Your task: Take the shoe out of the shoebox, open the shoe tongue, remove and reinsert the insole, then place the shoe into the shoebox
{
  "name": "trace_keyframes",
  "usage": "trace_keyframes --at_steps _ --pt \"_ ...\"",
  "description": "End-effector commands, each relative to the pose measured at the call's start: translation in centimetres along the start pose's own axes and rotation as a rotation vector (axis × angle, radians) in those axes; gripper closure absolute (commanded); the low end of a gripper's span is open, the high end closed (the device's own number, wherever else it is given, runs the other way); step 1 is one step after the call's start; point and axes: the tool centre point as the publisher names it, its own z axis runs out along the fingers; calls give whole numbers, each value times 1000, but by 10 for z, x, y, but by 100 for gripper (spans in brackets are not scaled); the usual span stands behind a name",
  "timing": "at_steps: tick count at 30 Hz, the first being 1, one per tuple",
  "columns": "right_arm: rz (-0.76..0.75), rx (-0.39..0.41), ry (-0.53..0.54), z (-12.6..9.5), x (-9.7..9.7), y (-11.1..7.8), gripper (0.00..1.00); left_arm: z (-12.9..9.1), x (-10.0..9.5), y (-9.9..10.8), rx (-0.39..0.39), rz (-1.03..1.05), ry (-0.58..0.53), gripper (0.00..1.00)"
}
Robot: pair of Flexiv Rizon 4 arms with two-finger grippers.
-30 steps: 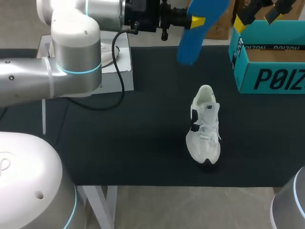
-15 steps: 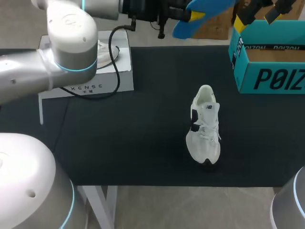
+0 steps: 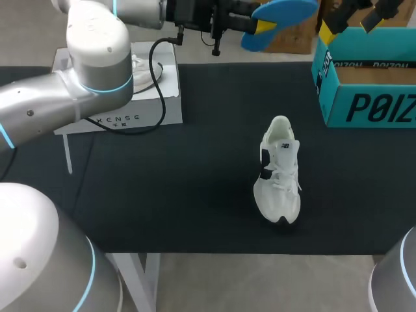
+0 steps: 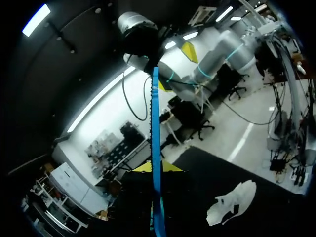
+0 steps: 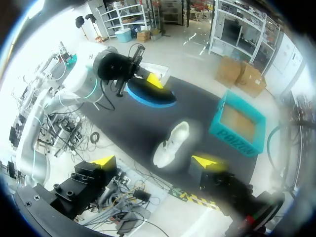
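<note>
The white shoe [image 3: 279,172] is standing upright on the black mat, laces up and its opening facing upward, and everything else is arranging itself around it. Well beyond the shoe and high above the mat, the left gripper [image 3: 265,27] is pinching the middle of the blue insole [image 3: 283,12] between its yellow tips, so both ends are sticking out flat and unsupported. The wrist camera is showing it edge-on as a thin strip. Off to the shoe's far right, the teal shoebox [image 3: 364,97] is sitting open, and the right gripper [image 3: 351,18] is hanging above it with its fingers spread wide, gripping nothing. To my eye the insole is looking light, thin and bendy, likely to droop or buckle if pushed from one end. A pinch near the heel, feeding the toe in first, would probably suit it. The shoe seems light enough to skid, so holding its heel collar looks wise.
</note>
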Motion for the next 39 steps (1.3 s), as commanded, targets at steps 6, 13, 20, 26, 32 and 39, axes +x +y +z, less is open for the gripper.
trace_keyframes --at_steps 6,13,20,26,32,39 --pt "1 5 0 0 0 2 0 1 -1 -6 2 68 -4 100" --pt "1 5 0 0 0 2 0 15 25 -37 126 598 -25 100" --pt "1 5 0 0 0 2 0 18 52 -45 201 735 -44 100" --pt "1 5 0 0 0 2 0 10 58 -38 95 652 -42 100" --pt "1 5 0 0 0 2 0 2 60 -38 58 658 -66 100" --pt "1 5 0 0 0 2 0 1 61 -35 49 610 -60 100"
